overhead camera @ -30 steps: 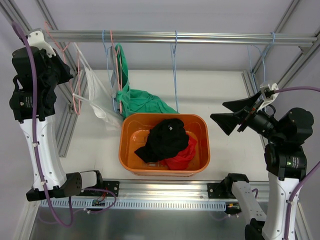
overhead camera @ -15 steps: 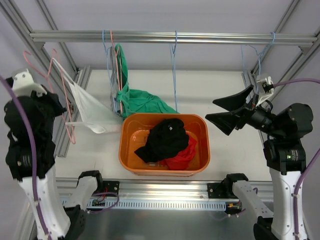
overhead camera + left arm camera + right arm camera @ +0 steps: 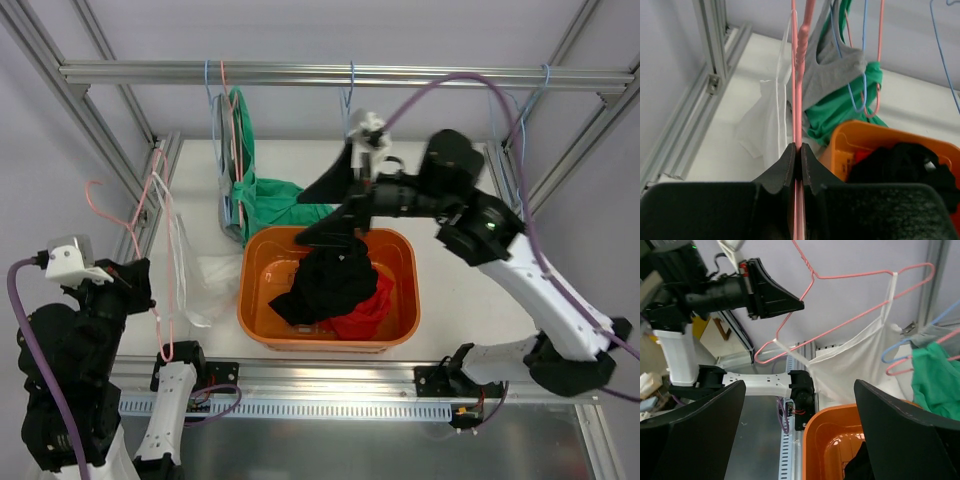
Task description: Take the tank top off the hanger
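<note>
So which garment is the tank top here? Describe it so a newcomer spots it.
Start at the orange basket mid-table and look left. There the left gripper holds a pink hanger carrying the tank top. It is the only white garment; the green garment and grey garment hang from the rail.
</note>
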`<state>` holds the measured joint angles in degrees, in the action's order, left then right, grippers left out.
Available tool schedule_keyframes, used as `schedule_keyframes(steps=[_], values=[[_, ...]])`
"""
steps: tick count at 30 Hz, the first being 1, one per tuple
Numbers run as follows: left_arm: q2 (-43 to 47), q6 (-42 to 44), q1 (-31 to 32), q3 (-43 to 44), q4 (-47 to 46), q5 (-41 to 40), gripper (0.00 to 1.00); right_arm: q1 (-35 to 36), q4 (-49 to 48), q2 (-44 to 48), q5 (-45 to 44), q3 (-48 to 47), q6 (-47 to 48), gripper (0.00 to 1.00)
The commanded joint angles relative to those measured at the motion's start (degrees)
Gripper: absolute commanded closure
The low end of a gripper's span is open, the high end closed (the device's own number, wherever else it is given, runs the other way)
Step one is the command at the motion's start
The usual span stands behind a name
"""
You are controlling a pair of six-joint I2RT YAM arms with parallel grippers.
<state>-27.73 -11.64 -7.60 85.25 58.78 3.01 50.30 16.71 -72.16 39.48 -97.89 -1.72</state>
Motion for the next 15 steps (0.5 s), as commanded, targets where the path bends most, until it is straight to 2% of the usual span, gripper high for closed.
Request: schedule_keyframes(steps=[1,3,8,15], values=[[3.6,-3.9,0.3,-1.7,4.9,5.5,1.00,7.9,-2.2,-10.4,-6.5,-5.1,6.9,0.06],[5.0,-5.1,1.9,-4.8,4.8,5.9,1.00,9.9,-3.1,-15.6,-8.0,-9.9,7.3,0.10],[7.6,-6.8,3.4,-4.7,4.9,5.8,1.00,13.7,-6.8,-28.3,-10.3,-14.7,9.4,0.19],[7.6,-7.2,3.9,-3.2,5.0,7.1,1.00,14.8,-7.0,-38.9,-16.5,-25.2,14.4,0.32]])
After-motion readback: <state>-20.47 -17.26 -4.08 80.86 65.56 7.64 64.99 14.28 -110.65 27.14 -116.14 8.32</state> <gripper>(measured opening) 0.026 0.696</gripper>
